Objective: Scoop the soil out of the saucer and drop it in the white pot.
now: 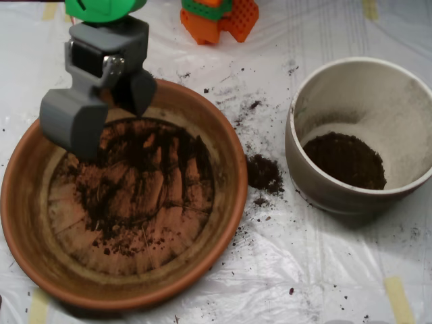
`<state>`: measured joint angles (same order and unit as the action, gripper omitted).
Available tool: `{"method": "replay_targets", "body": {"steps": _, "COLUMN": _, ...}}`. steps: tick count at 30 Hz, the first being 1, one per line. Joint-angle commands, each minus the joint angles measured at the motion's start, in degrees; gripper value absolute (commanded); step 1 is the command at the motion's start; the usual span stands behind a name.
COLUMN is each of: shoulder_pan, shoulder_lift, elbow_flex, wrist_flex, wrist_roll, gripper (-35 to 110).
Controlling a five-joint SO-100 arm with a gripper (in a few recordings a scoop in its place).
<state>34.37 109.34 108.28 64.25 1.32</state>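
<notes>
The grey hand (101, 111) hangs over the upper left part of the saucer (30, 229), its two shells parted, with a dark gap between the large left shell and the smaller right one. The left shell's lower edge is well above the saucer floor, in view at the rim of the dark patch. Nothing can be seen held between the shells.

Directly below and to the right of the hand, the soil (145, 175) lies spread thin across the saucer's ridged floor, darkest just under the hand and breaking into loose specks toward the near side.

Well to the right of the hand stands the white pot (324, 192), apart from the saucer. A dark layer of soil covers part of its bottom, and its inner wall looks dusty.

Between saucer and pot, a small spilled heap (264, 173) lies on the plastic sheet (324, 270) that covers the bench, with crumbs scattered around it.

Above and to the right of the hand, an orange block (219, 19) rests at the far edge.
</notes>
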Motion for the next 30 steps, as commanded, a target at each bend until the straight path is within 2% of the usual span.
{"method": "replay_targets", "body": {"steps": 1, "shoulder_pan": 5.2, "shoulder_lift": 0.4, "elbow_flex": 1.8, "wrist_flex": -5.3, "wrist_roll": -0.1, "gripper": 30}}
{"method": "replay_targets", "body": {"steps": 12, "shoulder_pan": 12.0, "shoulder_lift": -18.3, "elbow_flex": 1.0, "wrist_flex": -13.7, "wrist_roll": -0.7, "gripper": 28}}
{"method": "replay_targets", "body": {"steps": 18, "shoulder_pan": 13.2, "shoulder_lift": -25.6, "elbow_flex": -4.9, "wrist_flex": -10.1, "wrist_roll": -2.1, "gripper": 26}}
{"method": "replay_targets", "body": {"steps": 22, "shoulder_pan": 13.9, "shoulder_lift": -27.9, "elbow_flex": -5.7, "wrist_flex": -10.2, "wrist_roll": -2.9, "gripper": 13}}
{"method": "replay_targets", "body": {"steps": 30, "shoulder_pan": 14.1, "shoulder_lift": -26.6, "elbow_flex": -3.7, "wrist_flex": -9.9, "wrist_roll": -3.6, "gripper": 11}}
